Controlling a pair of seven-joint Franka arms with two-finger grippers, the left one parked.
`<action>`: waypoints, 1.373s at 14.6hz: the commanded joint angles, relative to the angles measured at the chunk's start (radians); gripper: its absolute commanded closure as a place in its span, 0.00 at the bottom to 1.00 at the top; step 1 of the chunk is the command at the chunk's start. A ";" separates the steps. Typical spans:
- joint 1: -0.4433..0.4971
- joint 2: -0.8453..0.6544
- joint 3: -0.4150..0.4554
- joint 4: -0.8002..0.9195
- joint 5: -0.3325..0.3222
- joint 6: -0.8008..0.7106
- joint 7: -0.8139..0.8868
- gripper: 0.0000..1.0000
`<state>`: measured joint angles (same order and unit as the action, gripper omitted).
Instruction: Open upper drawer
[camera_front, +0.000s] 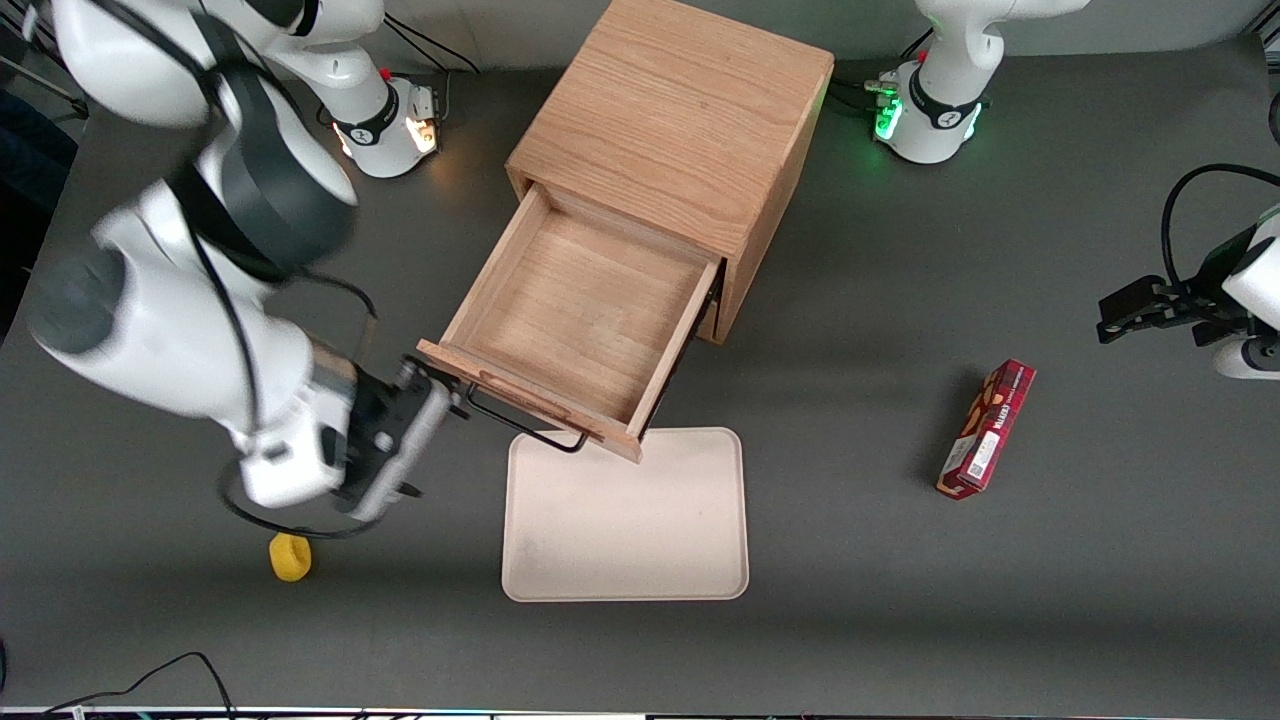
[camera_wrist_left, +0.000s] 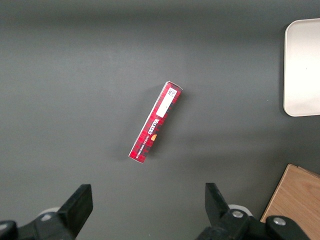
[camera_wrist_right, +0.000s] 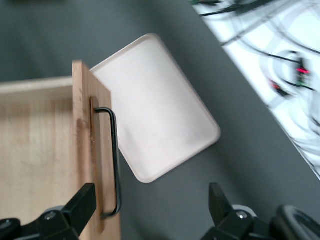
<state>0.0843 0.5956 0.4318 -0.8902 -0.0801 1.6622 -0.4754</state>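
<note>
The upper drawer (camera_front: 580, 310) of the light oak cabinet (camera_front: 680, 120) stands pulled far out over the table, and its inside is bare wood. Its black wire handle (camera_front: 520, 425) runs along the front panel. My gripper (camera_front: 450, 395) is open and empty, just off the handle's end that lies toward the working arm's end of the table. In the right wrist view the handle (camera_wrist_right: 114, 160) and the drawer front (camera_wrist_right: 90, 150) show by one finger (camera_wrist_right: 82, 202), and my gripper (camera_wrist_right: 150, 207) holds nothing. The lower drawer is hidden under the open one.
A cream tray (camera_front: 625, 520) lies on the grey table, nearer the front camera than the drawer, partly under its front; it also shows in the right wrist view (camera_wrist_right: 155, 110). A yellow object (camera_front: 290, 556) lies near my arm. A red box (camera_front: 987, 428) lies toward the parked arm's end.
</note>
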 joint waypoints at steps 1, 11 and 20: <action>0.005 -0.143 -0.059 -0.039 0.000 -0.127 0.197 0.00; -0.029 -0.601 -0.364 -0.628 0.101 -0.335 0.388 0.00; -0.026 -0.777 -0.478 -0.909 0.092 -0.098 0.475 0.00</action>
<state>0.0510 -0.1892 -0.0426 -1.8170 0.0040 1.5611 -0.0530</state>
